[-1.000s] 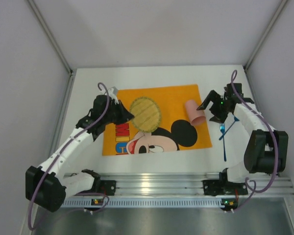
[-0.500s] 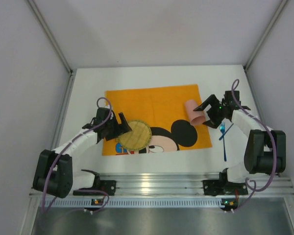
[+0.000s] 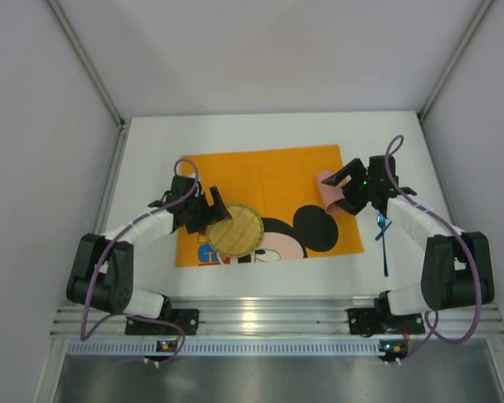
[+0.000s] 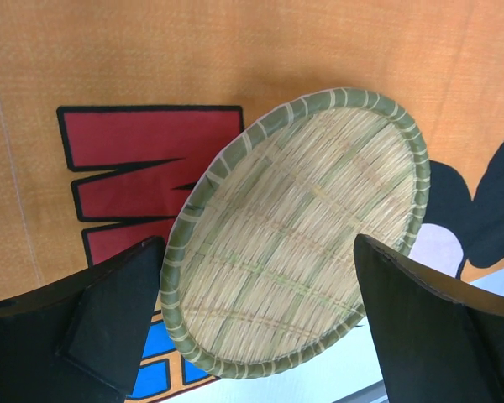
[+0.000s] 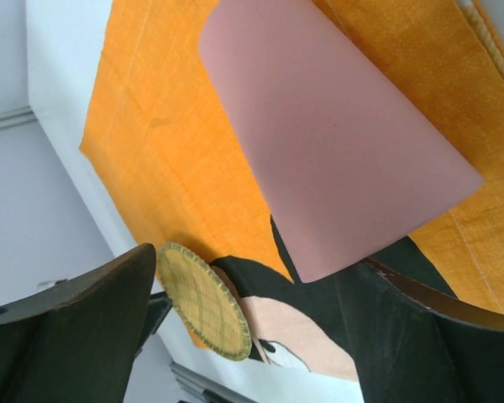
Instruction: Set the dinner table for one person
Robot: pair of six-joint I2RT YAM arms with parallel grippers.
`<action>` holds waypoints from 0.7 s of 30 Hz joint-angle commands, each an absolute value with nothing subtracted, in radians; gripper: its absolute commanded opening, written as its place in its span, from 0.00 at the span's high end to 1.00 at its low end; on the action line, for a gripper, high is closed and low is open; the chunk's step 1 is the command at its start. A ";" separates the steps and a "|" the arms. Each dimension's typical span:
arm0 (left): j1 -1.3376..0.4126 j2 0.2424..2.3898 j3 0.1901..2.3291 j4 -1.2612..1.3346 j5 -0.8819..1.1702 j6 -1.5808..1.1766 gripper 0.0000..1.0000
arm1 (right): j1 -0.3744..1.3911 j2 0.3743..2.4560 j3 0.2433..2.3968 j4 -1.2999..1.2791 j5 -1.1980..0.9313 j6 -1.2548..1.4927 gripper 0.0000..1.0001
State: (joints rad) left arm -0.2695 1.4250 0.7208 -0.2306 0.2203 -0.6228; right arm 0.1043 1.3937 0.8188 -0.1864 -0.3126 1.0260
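Orange placemat, Mickey Mouse print, lies flat on the white table. The table fills the cell floor from the ribbed aluminium rail at the near edge to the back wall.

Step in hand, as I judge it: place setting partly laid, cup being picked up.
- Woven straw plate rests on the placemat's near left part, over the lettering and the edge of the printed face.
- Left tool sits low at the plate's left rim. Fingers are spread wide to either side of it, nothing clamped. Whether a finger touches the rim I cannot tell. Plate looks placed.
- Pink cup lies on its side at the placemat's right edge.
- Right tool straddles the cup with fingers apart, one near the rim, the other well clear. Not gripping yet.
- Blue fork lies on bare table just right of the placemat, near the right arm.

Next move, my reading:
- Right tool closes across the cup's wall, lifts, turns it upright and sets it down beyond the plate.
- This calls for a gentle, centred squeeze, since the smooth tapered wall may slip or roll.
- Left arm should back off without nudging the plate.
- Fork likely needs bringing in beside the plate afterwards.

Room: plain pale grey panels on three sides, metal corner posts, even light.
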 commanded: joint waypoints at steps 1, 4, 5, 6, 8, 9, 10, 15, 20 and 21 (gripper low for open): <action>-0.265 1.428 0.784 -0.201 0.244 -0.591 0.02 | 0.144 1.417 0.816 -0.097 -0.201 1.078 0.16; -0.265 1.427 0.795 -0.204 0.249 -0.577 0.02 | 0.173 1.431 0.847 -0.100 -0.143 1.075 0.46; -0.264 1.430 0.796 -0.209 0.249 -0.574 0.02 | 0.181 1.442 0.860 -0.112 -0.129 1.069 0.53; -0.264 1.433 0.799 -0.207 0.252 -0.571 0.02 | 0.186 1.446 0.891 -0.136 -0.105 1.051 0.67; -0.262 1.445 0.802 -0.209 0.256 -0.561 0.03 | 0.195 1.462 0.925 -0.202 -0.075 1.022 0.82; -0.262 1.450 0.804 -0.210 0.261 -0.557 0.03 | 0.196 1.465 0.971 -0.227 -0.046 1.008 0.96; -0.259 1.453 0.805 -0.207 0.262 -0.557 0.03 | 0.204 1.466 1.003 -0.259 -0.028 0.988 1.00; -0.255 1.479 0.799 -0.170 0.288 -0.564 0.04 | 0.236 1.577 1.454 -0.643 0.145 0.801 1.00; -0.253 1.514 0.793 -0.103 0.330 -0.592 0.05 | 0.256 1.930 2.120 -1.120 0.150 0.661 1.00; -0.253 1.520 0.795 -0.094 0.333 -0.598 0.04 | 0.255 1.981 2.193 -1.173 0.100 0.658 1.00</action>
State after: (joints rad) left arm -0.2565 1.5040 0.7708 -0.1883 0.2863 -0.5804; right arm 0.2352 1.8446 1.9644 -0.8383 0.0986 0.7662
